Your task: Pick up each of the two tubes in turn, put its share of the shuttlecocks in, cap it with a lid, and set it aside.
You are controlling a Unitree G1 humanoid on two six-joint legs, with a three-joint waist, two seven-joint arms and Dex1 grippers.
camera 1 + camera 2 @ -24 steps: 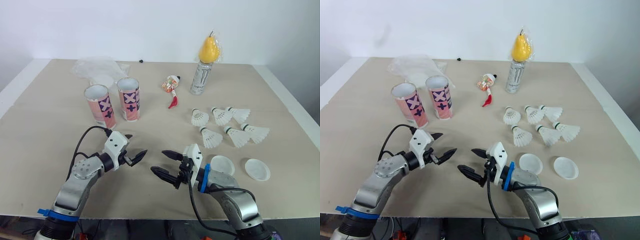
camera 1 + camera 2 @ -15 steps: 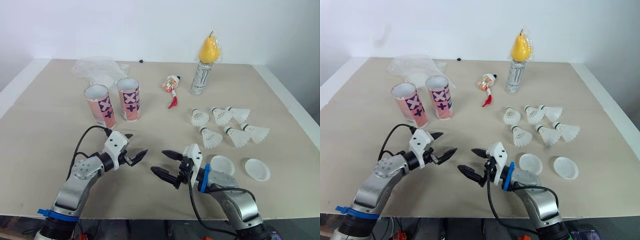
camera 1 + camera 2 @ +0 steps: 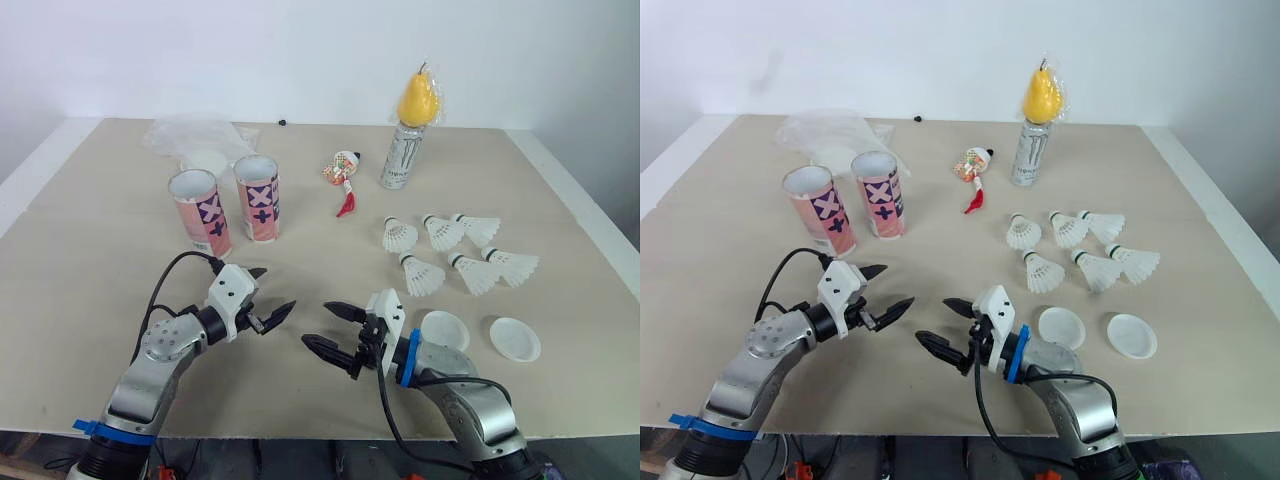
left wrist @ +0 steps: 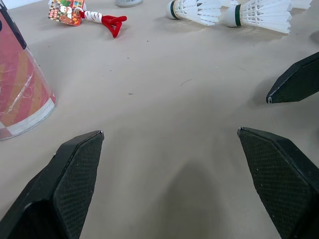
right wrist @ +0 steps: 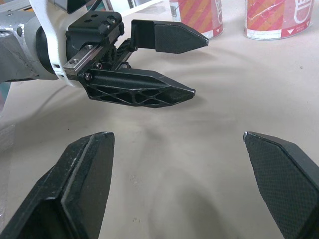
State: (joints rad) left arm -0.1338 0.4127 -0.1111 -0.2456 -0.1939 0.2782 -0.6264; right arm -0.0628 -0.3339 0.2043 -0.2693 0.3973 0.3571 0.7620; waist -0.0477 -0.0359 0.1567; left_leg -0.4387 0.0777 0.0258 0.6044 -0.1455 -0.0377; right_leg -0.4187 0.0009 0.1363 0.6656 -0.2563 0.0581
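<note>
The left gripper (image 3: 277, 287) and right gripper (image 3: 316, 322) hover tip to tip, fingers spread wide, well in front of the drink can (image 3: 399, 155). Two open tubes (image 3: 200, 212) stand left of the can; six shuttlecocks (image 3: 421, 275) and two lids (image 3: 444, 330) lie before it.

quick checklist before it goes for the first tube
1. Left gripper open and empty: ok.
2. Right gripper open and empty: ok.
3. Tubes upright and uncapped: ok.
4. Tubes empty inside: cannot tell.
5. Six shuttlecocks loose on the table: ok.
6. Two lids lying flat near the right gripper: ok.
</note>
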